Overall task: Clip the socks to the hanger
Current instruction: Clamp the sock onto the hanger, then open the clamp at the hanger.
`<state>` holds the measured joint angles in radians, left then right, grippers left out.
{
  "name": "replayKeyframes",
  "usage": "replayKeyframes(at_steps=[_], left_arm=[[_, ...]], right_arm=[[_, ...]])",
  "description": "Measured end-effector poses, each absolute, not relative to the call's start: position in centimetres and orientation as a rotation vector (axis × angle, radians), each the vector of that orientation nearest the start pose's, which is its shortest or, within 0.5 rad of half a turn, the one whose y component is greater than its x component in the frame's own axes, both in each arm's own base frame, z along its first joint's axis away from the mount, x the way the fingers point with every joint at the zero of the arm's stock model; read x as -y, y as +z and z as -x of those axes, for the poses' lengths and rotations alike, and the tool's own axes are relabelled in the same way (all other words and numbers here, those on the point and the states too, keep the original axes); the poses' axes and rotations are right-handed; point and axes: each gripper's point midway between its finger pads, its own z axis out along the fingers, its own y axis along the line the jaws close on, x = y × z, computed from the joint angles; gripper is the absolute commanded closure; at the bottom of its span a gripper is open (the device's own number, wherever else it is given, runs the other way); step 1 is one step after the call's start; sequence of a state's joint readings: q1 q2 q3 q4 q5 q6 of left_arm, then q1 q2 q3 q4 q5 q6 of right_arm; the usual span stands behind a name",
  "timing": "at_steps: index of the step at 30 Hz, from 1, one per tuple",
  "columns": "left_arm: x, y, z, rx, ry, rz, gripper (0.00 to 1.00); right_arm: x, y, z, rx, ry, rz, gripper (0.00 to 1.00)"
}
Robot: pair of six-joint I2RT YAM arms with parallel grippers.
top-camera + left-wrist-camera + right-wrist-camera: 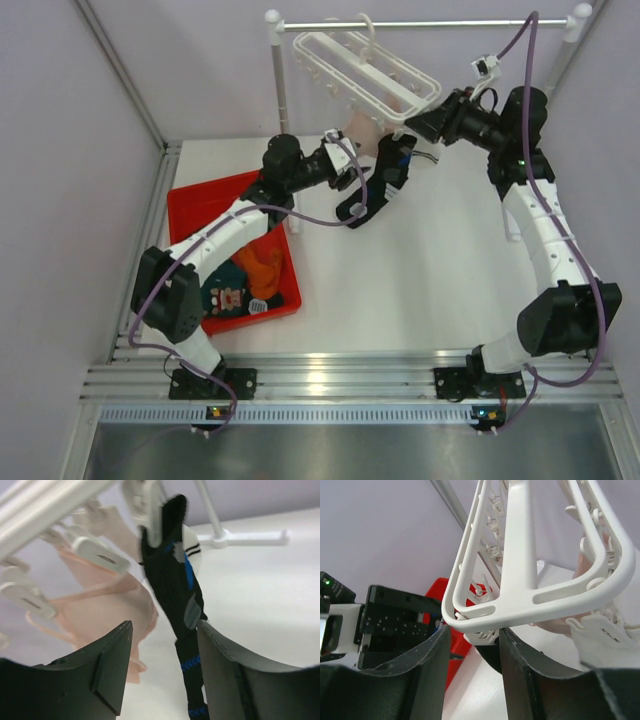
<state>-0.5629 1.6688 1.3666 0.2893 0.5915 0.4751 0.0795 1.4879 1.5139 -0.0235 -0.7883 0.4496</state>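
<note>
Left hand: matte black, curved fingers standing apart, gripping nothing. Black sock hangs between them, closer to the right finger; contact there cannot be resolved. The sock is knit, with blue and grey patches. Its lower end is cut off at the picture's bottom edge, and its top is nipped in a white plastic clip. Just behind hangs soft pale pink fabric, blurred, also under clips. A bar of the hanger crosses the upper left, out of focus. Beyond lies the smooth white bench.

Right hand: fingers apart at the rounded corner of the glossy white grid frame. A small clip part sits in the gap; I cannot tell whether they pinch it.

Top view: the red tray, near left, holds an orange sock and a teal sock, partly hidden under the left arm. Farther back the hanger hangs tilted from the metal rail.
</note>
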Motion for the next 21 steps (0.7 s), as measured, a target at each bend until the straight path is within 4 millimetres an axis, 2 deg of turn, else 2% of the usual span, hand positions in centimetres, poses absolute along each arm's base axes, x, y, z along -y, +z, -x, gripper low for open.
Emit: replayKeyframes(at_steps=[2, 5, 8, 16, 21], left_arm=[[34.7, 33.4, -41.1, -1.114, -0.522, -1.078, 0.35], [34.4, 35.4, -42.3, -1.092, -0.507, -0.971, 0.35], [34.5, 36.4, -43.9, -1.080, -0.499, -0.888, 0.36], [36.4, 35.0, -47.9, -1.104, -0.542, -0.786, 0.40], [37.2, 34.7, -48.7, -1.113, -0.589, -0.756, 0.41]], right_arm=[[-16.9, 40.6, -41.5, -1.628, 1.017, 0.344, 0.57], [-16.7, 40.6, -41.8, -1.629, 1.015, 0.341, 0.57], [-16.5, 40.6, -42.0, -1.626, 1.012, 0.339, 0.57], [-16.4, 40.9, -42.0, -1.617, 1.009, 0.345, 0.58], [-16.4, 41.0, -42.0, -1.615, 1.006, 0.347, 0.58]])
